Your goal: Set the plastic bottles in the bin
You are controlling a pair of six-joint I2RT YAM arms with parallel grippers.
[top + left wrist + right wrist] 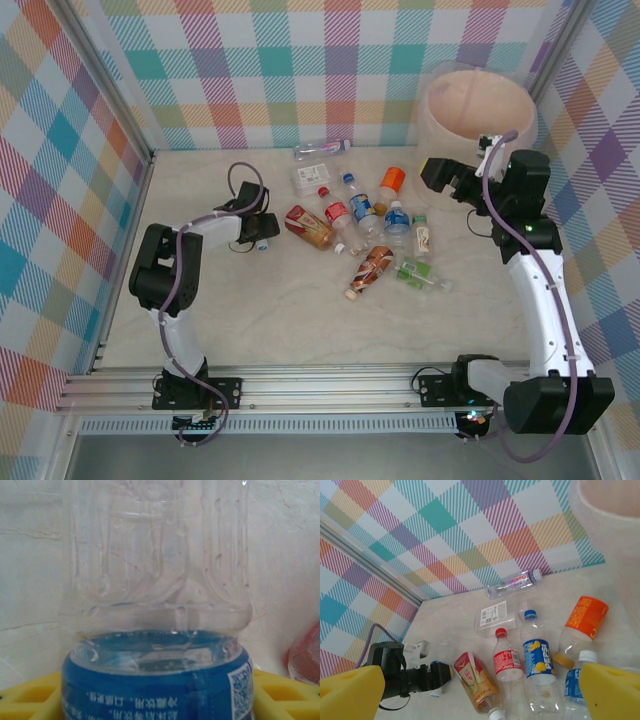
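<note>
Left wrist view: our left gripper (157, 695) is closing on a clear bottle (155, 580) at its blue label, low over the table (250, 320). We judge the bottle light, thin-walled, crushable and slick, so a mid-body hold suits. The right gripper (480, 690) gapes beside the bin (520, 105), far across smooth marble, with checked walls (300, 60) around.

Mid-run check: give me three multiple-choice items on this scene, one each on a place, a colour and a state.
1. The bin stands: A) far left corner B) far right corner C) between the arm bases.
2. Label on the bottle at the left gripper: A) orange B) green C) blue.
3. The right gripper is: A) open, empty B) shut on a bottle C) shut on nothing.
B: top view shows it far right. C: blue label at the left wrist. A: yellow fingers apart, nothing between.
</note>
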